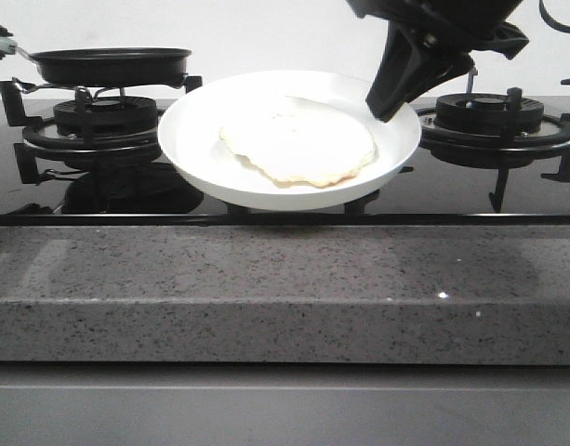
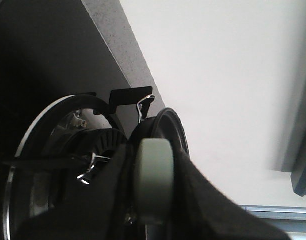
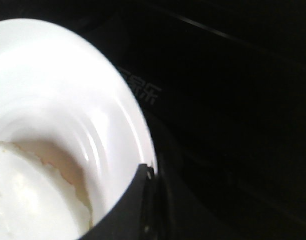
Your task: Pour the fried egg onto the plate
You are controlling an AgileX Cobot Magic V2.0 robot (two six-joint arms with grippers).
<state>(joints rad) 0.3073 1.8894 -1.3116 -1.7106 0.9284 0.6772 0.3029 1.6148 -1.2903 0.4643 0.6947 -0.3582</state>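
The fried egg [image 1: 298, 139] lies flat in the white plate [image 1: 196, 139], which hangs slightly tilted over the middle of the hob. My right gripper [image 1: 389, 104] is shut on the plate's right rim; in the right wrist view one dark finger sits over the rim [image 3: 149, 172] of the plate [image 3: 68, 90], with the egg's [image 3: 23, 200] browned edge beside it. The black frying pan [image 1: 112, 63] is held level above the left burner, and nothing shows in it. My left gripper [image 2: 153, 165] is shut on its grey-green handle [image 2: 153, 180], with the pan [image 2: 168, 125] seen edge-on beyond.
Under the pan is the left burner [image 1: 103, 121] with black grates, and a matching right burner [image 1: 494, 121] sits below my right arm. A speckled grey stone counter edge [image 1: 285, 288] runs along the front. A pale wall stands behind.
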